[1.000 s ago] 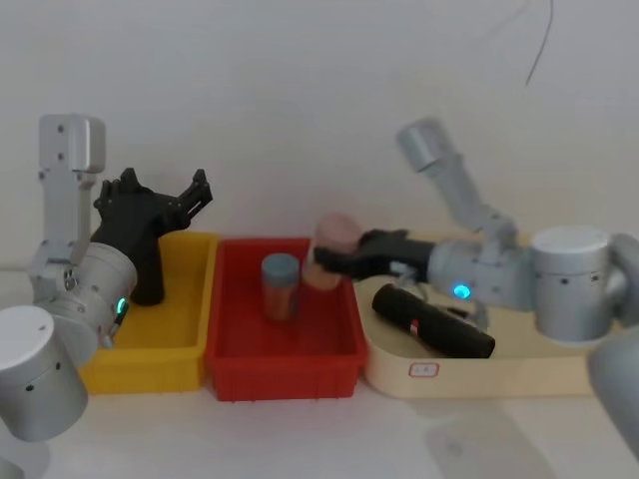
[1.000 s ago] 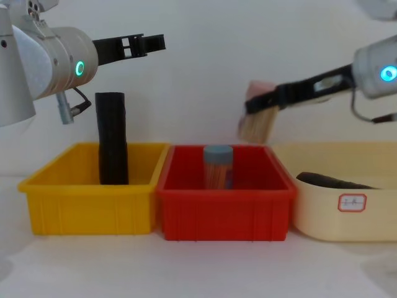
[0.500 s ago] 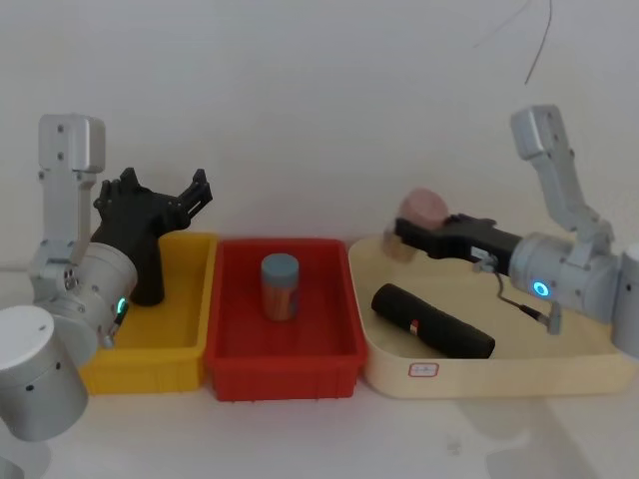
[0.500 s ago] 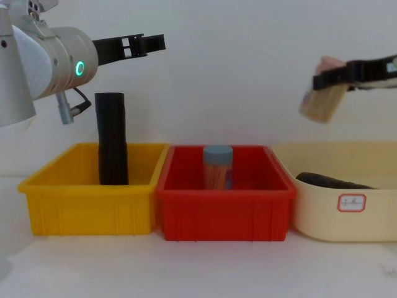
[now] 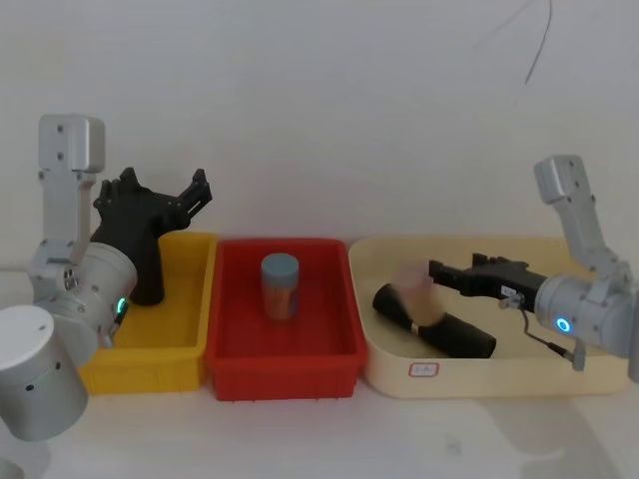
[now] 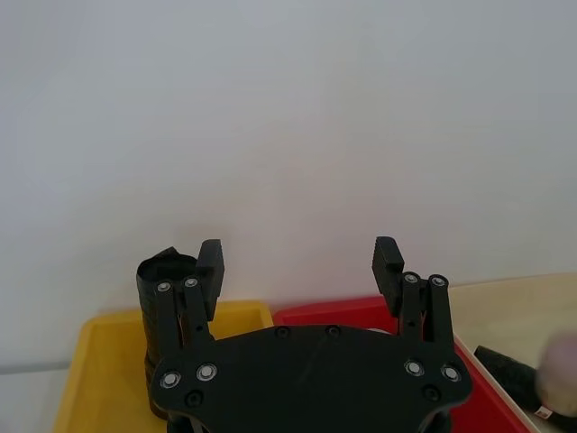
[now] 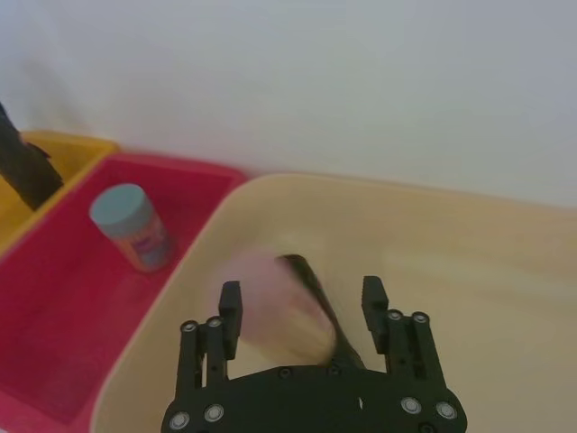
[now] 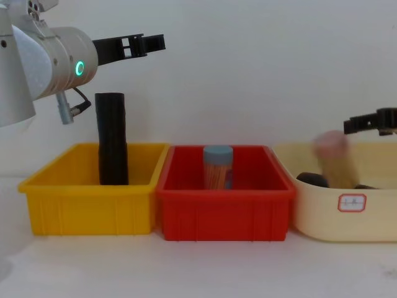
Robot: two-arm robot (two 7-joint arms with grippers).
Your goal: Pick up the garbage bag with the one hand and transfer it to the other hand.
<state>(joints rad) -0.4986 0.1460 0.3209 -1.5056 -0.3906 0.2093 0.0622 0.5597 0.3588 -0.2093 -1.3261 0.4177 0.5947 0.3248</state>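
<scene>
Right end effector [image 5: 444,271] is held open just above the garbage bag [image 5: 449,332], which lies diagonally in the cream tray [image 5: 479,379]; left end effector [image 8: 155,42] is parked open, well apart.

Not much to read here tbh. The cream tray [image 8: 322,211] has a small white sticker [image 8: 352,202] with a red border on its front wall, but whatever's written on it is too tiny to make out.
</scene>
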